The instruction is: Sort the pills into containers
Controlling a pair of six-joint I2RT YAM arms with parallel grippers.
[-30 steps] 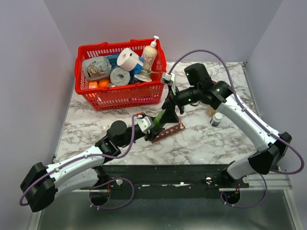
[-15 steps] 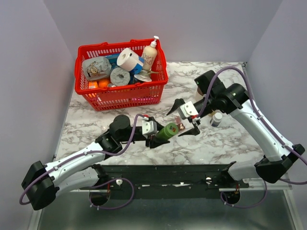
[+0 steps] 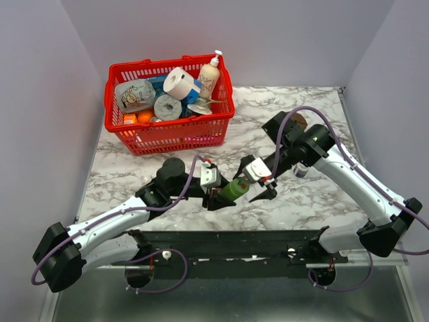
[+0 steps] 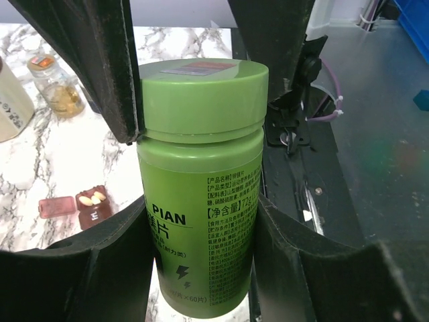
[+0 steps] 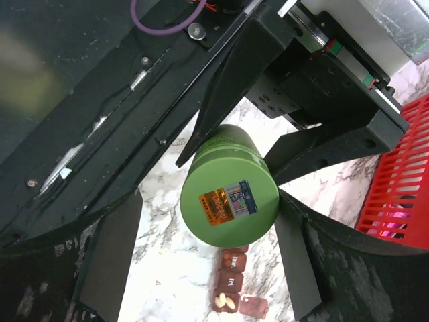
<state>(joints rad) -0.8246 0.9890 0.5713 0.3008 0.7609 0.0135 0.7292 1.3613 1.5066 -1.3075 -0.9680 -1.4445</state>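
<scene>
The left gripper (image 3: 224,194) is clamped on the body of a green plastic pill bottle (image 3: 234,187), holding it tilted off the marble-patterned desk (image 3: 315,201), close to the middle of the near edge. In the left wrist view, the left gripper's two black fingers (image 4: 114,255) press the printed label from both sides. The bottle's round screw cap (image 4: 200,94) points toward the right gripper. The right gripper (image 3: 251,184) faces that cap with its jaws apart, one finger on each side. In the right wrist view, the cap (image 5: 230,194) shows end-on with a small coloured sticker on it. Marble shows between it and the right gripper's left-hand finger (image 5: 114,261), so the claw straddles the cap without being closed on it. The dark red-brown plastic pill-organizer strip (image 5: 231,282) lies flat on the marble directly below the bottle, near the middle of the near edge. The top view hides it under the two grippers. One compartment has its lid (image 4: 56,206) flipped open and holds a few pale pills (image 4: 91,198); the other visible compartments are closed. A small amber glass bottle (image 4: 57,87) stands upright on the marble beyond the strip. A red mesh plastic basket (image 3: 171,137), full of groceries, sits at the far left corner of the desk, well apart from both claws.
</scene>
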